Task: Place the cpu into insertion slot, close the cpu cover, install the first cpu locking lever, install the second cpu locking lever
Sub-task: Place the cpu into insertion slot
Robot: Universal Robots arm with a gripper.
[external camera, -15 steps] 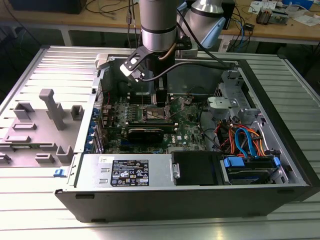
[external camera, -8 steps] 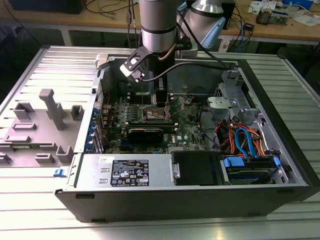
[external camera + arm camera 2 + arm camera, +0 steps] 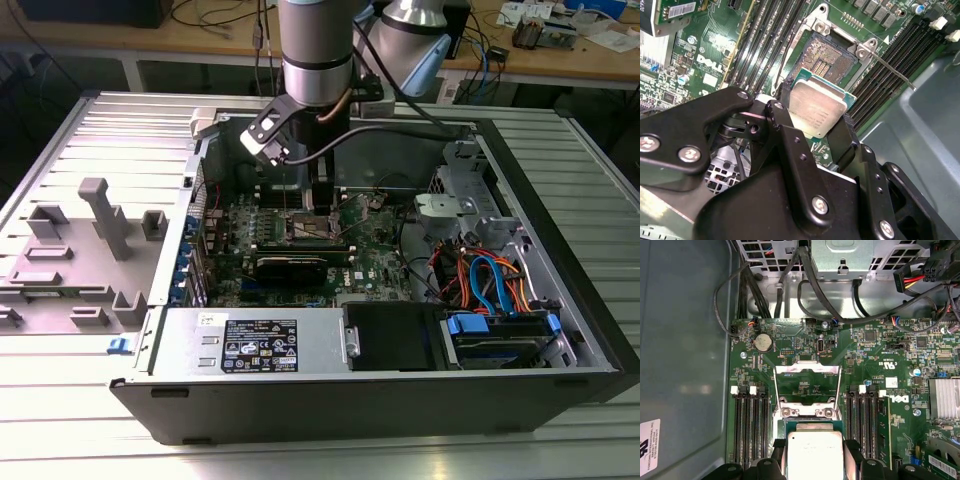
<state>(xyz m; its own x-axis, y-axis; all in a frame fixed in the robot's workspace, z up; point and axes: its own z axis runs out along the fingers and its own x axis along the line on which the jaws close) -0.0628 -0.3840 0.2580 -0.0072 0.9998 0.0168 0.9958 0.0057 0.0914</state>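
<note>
Tool (image 3: 816, 116) held wide on cpu (image 3: 815, 106) by two opposite edges, upper centre in the exterior view. Held close over open insertion slot (image 3: 827, 55), not yet seated; cpu cover (image 3: 808, 368) swung up. Probably light, stiff, fragile underneath: edges only.

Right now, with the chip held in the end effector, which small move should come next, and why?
Probably lower the cpu gently toward the insertion slot: the end effector grips it above the motherboard, the slot lies bare, and the cpu cover stands open.
</note>
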